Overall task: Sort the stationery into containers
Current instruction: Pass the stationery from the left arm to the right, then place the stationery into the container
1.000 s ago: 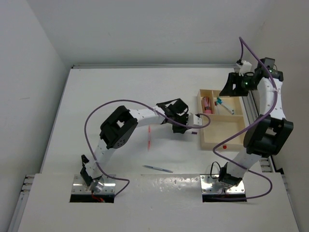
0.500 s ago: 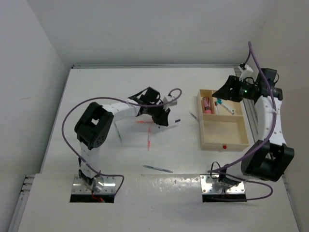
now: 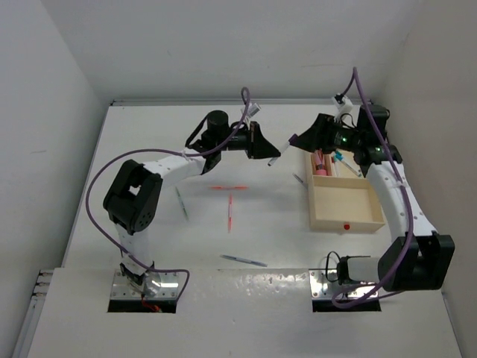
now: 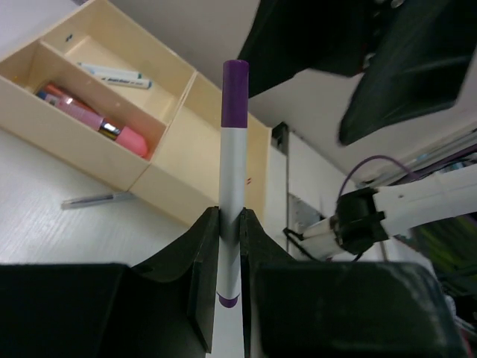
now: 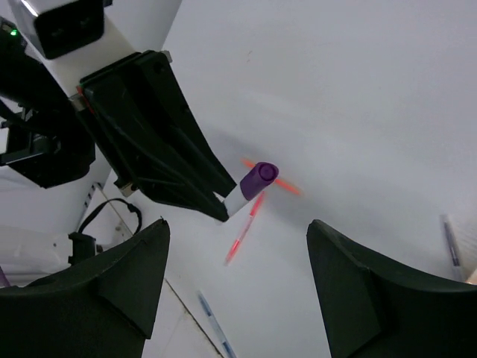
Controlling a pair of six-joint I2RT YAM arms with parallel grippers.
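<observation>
The left gripper (image 4: 229,224) pinches a purple-capped marker (image 4: 233,149) aloft beside the tray (image 3: 328,225). The right gripper (image 5: 235,276) faces it, spread wide. This looks like a handover, so the right must close on the cap end.

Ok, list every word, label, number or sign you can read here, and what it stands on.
Nothing here is legible.
Dark print on the white marker in the tray: too blurred to read.
The red dot on the tray rim: plain, no lettering.
The purple-capped marker in the left hand: no print visible.
</observation>
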